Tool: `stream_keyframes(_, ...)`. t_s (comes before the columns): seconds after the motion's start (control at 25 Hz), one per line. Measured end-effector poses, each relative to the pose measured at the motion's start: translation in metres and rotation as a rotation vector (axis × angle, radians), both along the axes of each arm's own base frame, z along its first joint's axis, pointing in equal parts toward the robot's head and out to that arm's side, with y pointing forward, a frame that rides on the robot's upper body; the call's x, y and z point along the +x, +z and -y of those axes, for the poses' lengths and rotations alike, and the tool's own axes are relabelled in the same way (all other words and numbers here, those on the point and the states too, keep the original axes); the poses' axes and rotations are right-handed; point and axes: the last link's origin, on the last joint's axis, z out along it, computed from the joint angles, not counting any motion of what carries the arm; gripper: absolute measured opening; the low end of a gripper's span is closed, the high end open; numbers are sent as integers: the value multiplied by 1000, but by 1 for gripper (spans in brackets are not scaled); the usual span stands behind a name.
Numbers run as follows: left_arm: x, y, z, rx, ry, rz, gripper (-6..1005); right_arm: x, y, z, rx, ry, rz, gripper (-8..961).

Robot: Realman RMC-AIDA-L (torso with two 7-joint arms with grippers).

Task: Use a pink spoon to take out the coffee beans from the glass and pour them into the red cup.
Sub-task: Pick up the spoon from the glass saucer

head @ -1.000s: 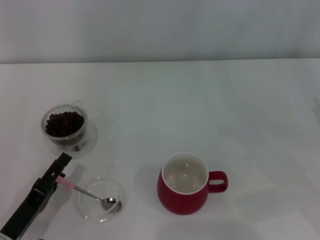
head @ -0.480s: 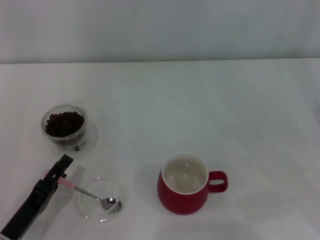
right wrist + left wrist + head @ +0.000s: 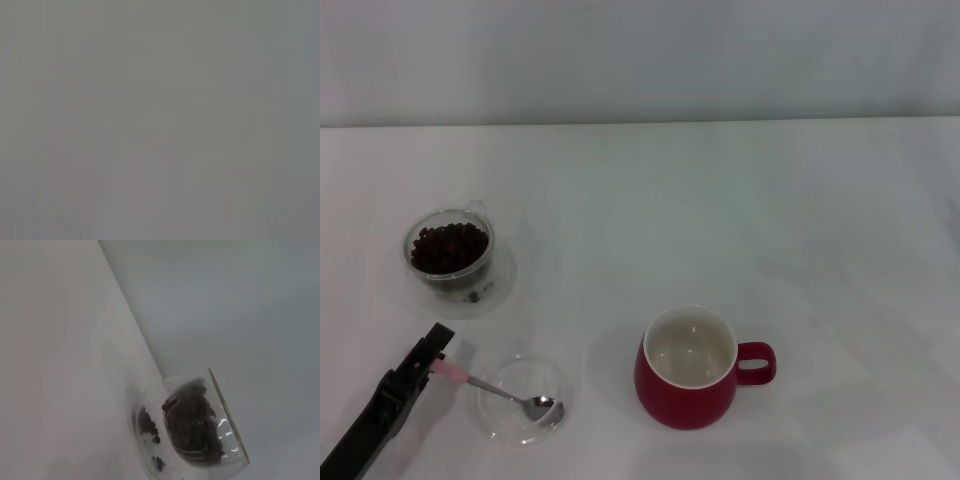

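Observation:
The pink spoon [image 3: 498, 388] lies with its metal bowl in a flat clear dish [image 3: 561, 388]. Its pink handle points left to the tip of my left gripper [image 3: 433, 351], which sits low at the front left and touches or covers the handle's end. The glass [image 3: 450, 255] holding the coffee beans [image 3: 448, 246] stands just behind that gripper. In the left wrist view the glass [image 3: 227, 432] and its beans [image 3: 192, 425] show close ahead. The red cup [image 3: 688, 388] stands empty at centre front, its handle to the right. My right gripper is out of view.
The white table [image 3: 740, 220] runs back to a pale wall. A few loose beans lie in the base of the glass. The right wrist view is a plain grey blur.
My left gripper has slid a little toward the front left along the spoon handle. The spoon bowl stays in the dish; glass and red cup have not moved.

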Motion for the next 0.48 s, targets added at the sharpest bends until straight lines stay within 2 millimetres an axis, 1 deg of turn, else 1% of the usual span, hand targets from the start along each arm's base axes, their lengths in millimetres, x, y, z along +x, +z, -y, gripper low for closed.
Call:
stream_keyframes(0.04,-1,0,0,2,3,0,572,0,0,0,-1,-1,-2,528)
stream_keyframes(0.36,-1,2,-1,3,-1,-5,479,0,-2,2,-3,3,-11,528)
stream_keyframes(0.48,-1,2,-2,0,-5,-12,373,0,-3,3,-2,4,-12,528)
